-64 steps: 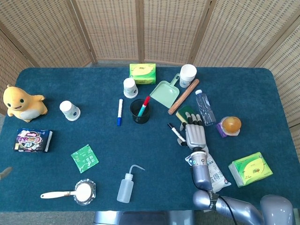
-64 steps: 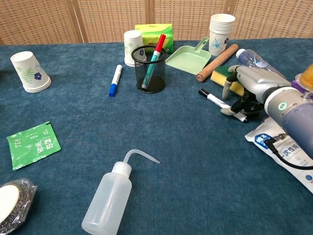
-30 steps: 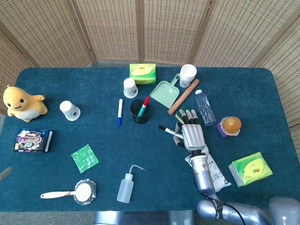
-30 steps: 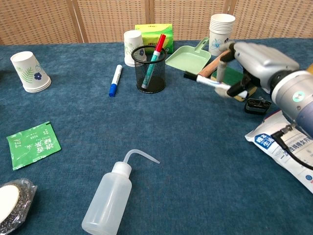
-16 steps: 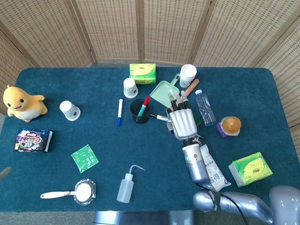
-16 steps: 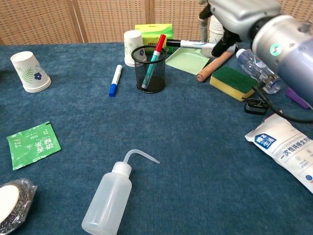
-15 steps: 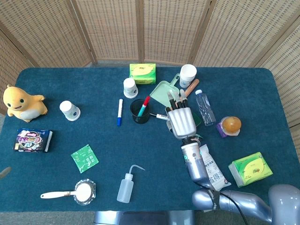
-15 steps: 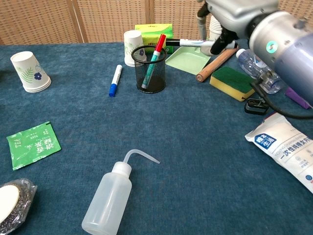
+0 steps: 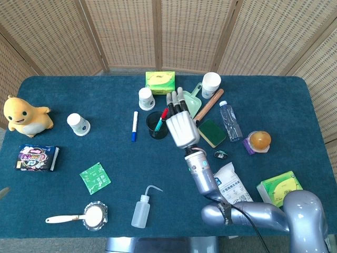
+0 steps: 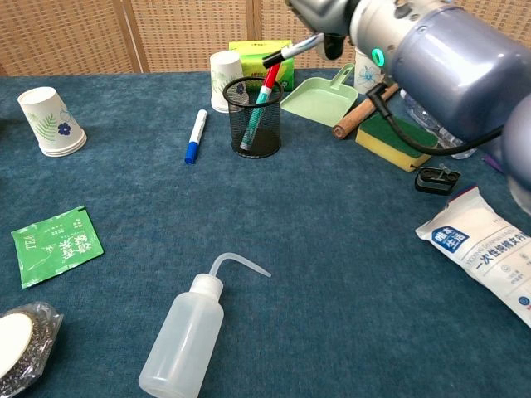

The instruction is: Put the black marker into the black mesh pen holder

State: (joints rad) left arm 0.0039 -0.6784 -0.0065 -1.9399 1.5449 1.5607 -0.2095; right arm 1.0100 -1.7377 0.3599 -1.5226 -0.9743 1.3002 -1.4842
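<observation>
Right hand point(image 9: 181, 126) gripping the black marker point(image 10: 292, 48), tilted, tip down-left above the black mesh pen holder point(image 10: 255, 118), red marker point(image 10: 263, 93) inside, bench point(image 10: 332, 249) below

The table point(image 9: 295, 100) was covered in deep teal cloth. The pen holder point(image 10: 255, 124) was black mesh, with a red-and-green pen point(image 10: 264, 91) in it. The marker point(image 10: 286, 51) had a black cap and a pale barrel, and the right hand point(image 9: 180, 126) was silver-grey. Another marker point(image 10: 195, 135) was white with a blue cap. The dustpan point(image 10: 319, 95) was mint green, the sponge point(image 10: 397, 137) green over yellow, and the tissue box point(image 9: 160, 82) lime green. The paper cup point(image 10: 51, 122) was white with blue flowers and green leaves. The plush toy point(image 9: 23, 116) was yellow with a cream belly. The screen point(image 9: 158, 31) was tan wicker.
</observation>
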